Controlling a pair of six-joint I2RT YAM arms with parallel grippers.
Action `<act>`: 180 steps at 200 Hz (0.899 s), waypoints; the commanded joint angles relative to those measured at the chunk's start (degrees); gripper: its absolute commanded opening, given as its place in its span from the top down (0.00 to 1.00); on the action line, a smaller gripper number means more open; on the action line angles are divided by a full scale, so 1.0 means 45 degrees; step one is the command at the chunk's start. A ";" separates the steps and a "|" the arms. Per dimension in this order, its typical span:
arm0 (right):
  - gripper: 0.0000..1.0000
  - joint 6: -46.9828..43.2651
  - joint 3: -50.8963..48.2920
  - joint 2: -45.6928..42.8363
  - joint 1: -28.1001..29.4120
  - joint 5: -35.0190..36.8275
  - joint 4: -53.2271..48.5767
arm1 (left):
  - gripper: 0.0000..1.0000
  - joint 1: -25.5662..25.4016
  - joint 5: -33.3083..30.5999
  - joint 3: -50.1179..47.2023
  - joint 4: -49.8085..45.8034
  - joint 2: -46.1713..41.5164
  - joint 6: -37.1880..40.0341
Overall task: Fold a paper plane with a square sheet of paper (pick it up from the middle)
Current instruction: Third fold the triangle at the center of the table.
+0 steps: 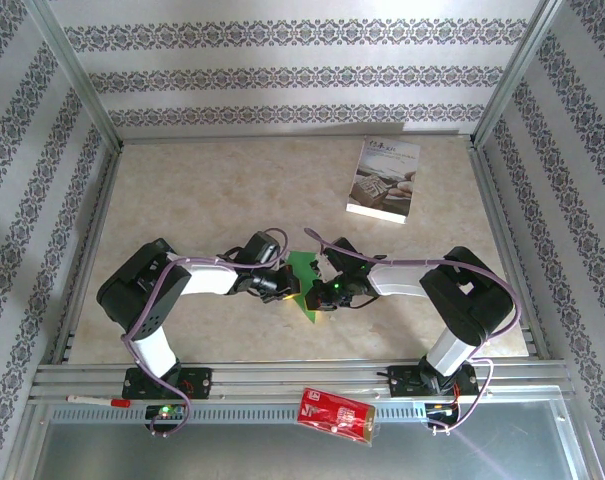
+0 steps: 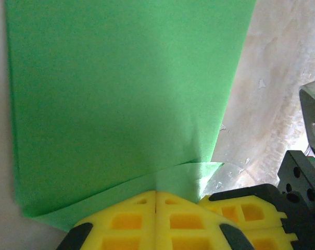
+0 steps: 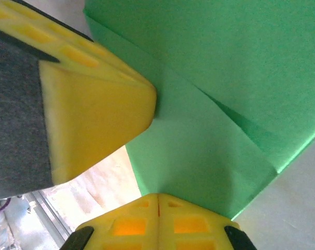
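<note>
The bright green sheet of paper [image 1: 302, 268] lies folded between my two arms on the middle of the table, with a pointed end toward the near edge. My left gripper [image 1: 285, 285] is shut on its left side. In the left wrist view the yellow fingertips [image 2: 156, 197] meet on a creased flap of the paper [image 2: 121, 94]. My right gripper [image 1: 319, 291] is shut on the other side. In the right wrist view its fingertips [image 3: 158, 199] pinch the lower edge of the layered paper [image 3: 219, 78]. The left gripper's yellow finger [image 3: 95, 104] touches the paper close by.
A white printed booklet [image 1: 384, 180] lies at the back right of the marble tabletop [image 1: 182, 190]. A red packet [image 1: 336, 415] and a white-and-red pen [image 1: 97, 400] rest on the metal rails [image 1: 282, 378] at the near edge. Patterned walls and metal posts enclose the table.
</note>
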 commanded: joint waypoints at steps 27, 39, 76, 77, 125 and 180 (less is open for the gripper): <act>1.00 -0.0583 -0.0318 0.0793 -0.0097 0.2371 -0.3721 | 1.00 0.1059 -0.0426 -0.0024 -0.0563 0.0186 0.1081; 1.00 -0.0648 -0.0317 0.0812 -0.0088 0.2420 -0.3849 | 1.00 0.1360 -0.0323 0.0063 -0.0667 0.0286 0.1305; 1.00 -0.0876 -0.0328 0.0853 -0.0108 0.2370 -0.3915 | 1.00 0.2521 0.0069 0.0204 -0.1140 0.0290 0.2172; 1.00 -0.0914 -0.0323 0.0852 -0.0105 0.2357 -0.3915 | 1.00 0.2556 0.0095 0.0194 -0.1136 0.0268 0.2174; 1.00 -0.3460 0.1447 0.0150 -0.0097 0.1501 -0.5452 | 0.76 0.2967 0.0358 -0.0373 -0.1556 -0.2530 0.1631; 0.86 -0.1811 0.1415 -0.1800 -0.1260 0.0001 -0.3103 | 0.62 0.1651 -0.0518 -0.1421 -0.2088 -0.4208 0.0706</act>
